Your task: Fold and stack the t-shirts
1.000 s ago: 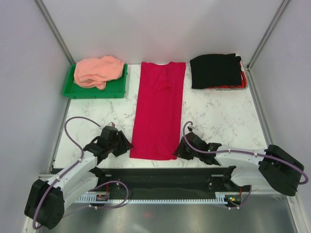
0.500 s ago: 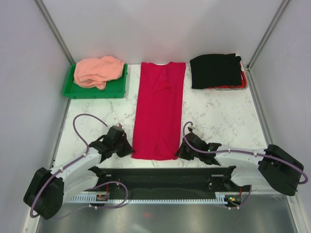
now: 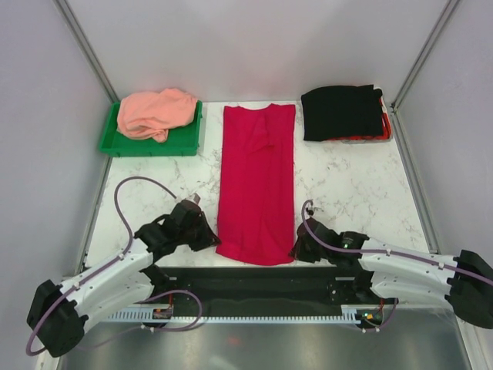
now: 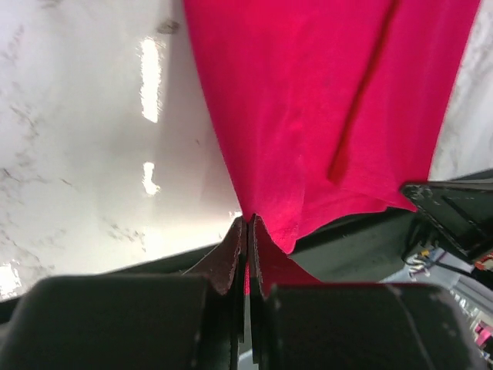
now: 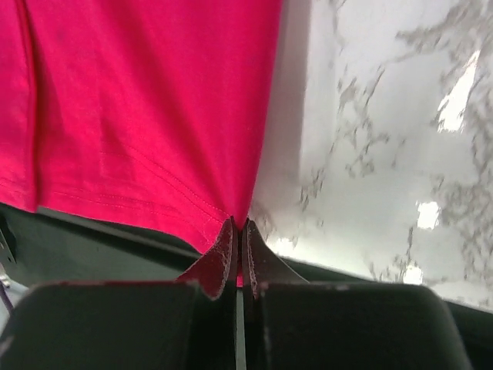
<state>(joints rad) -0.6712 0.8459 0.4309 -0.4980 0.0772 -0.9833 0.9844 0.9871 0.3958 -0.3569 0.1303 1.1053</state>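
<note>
The crimson-red t-shirt [image 3: 256,181] lies as a long folded strip down the middle of the marble table; it also fills the left wrist view [image 4: 331,100] and the right wrist view [image 5: 146,108]. My left gripper [image 3: 209,240] is shut on its near-left hem corner, seen pinched at the fingertips [image 4: 248,223]. My right gripper [image 3: 299,248] is shut on the near-right corner [image 5: 239,226]. The near hem is close to the table's front edge. A salmon-pink t-shirt [image 3: 154,112] sits crumpled in the green tray. A black t-shirt [image 3: 341,112] lies folded at the back right.
The green tray [image 3: 115,145] stands at the back left. Under the black shirt a red edge [image 3: 368,138] shows. A dark rail [image 3: 254,281] runs along the near table edge between the arm bases. White walls close in the sides and back.
Both grippers have closed on the crimson shirt's near corners and drawn it toward the front edge; the hem now is close to that edge. Both arms have shifted nearer.
</note>
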